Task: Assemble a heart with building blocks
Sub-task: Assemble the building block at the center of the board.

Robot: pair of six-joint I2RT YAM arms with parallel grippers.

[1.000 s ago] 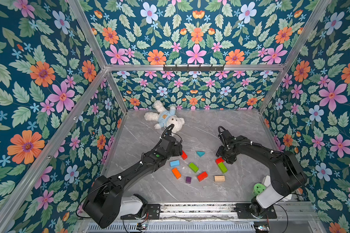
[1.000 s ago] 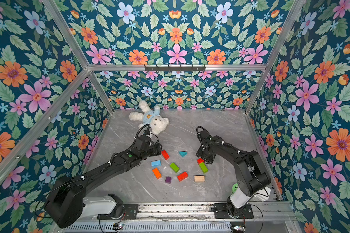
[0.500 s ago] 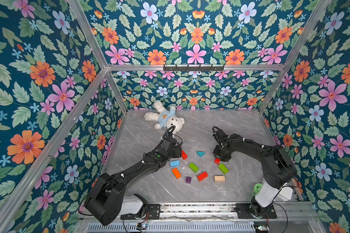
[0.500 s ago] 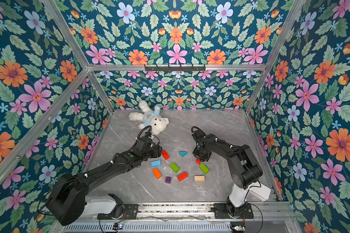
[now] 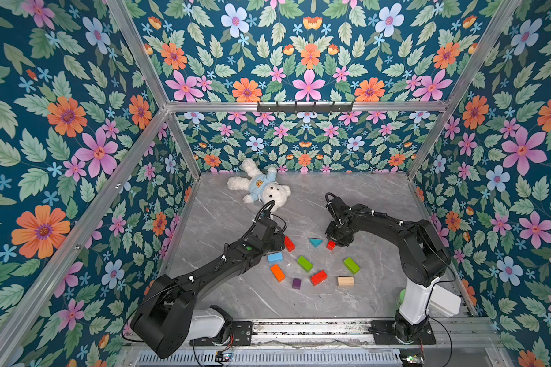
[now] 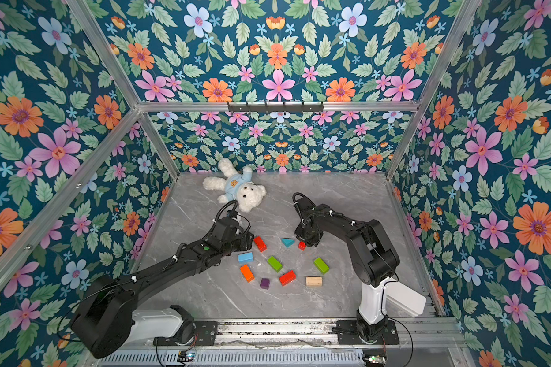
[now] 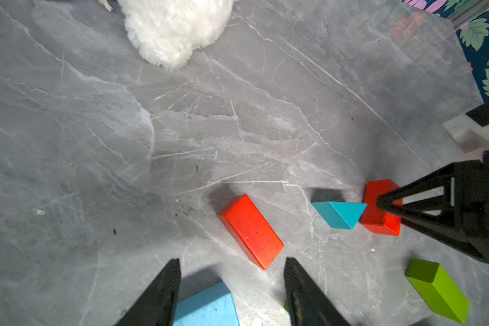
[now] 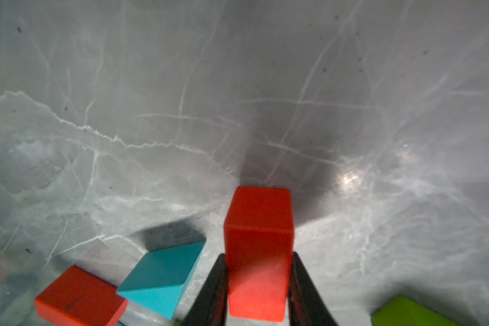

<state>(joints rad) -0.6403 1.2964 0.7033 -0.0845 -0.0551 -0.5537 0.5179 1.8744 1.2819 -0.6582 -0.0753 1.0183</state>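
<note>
At centre, right end effector tight on red brick; left end effector open.

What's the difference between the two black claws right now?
The left gripper has its jaws apart and grips nothing; the right gripper is closed on a red block. The left gripper is near a light blue block; the right gripper is beside the teal triangle. Both are black, pointed and low over the grey table.

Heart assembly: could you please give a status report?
Right end effector shut on red block. Left end effector open, at light blue block. Teal triangle close beside the grip.
</note>
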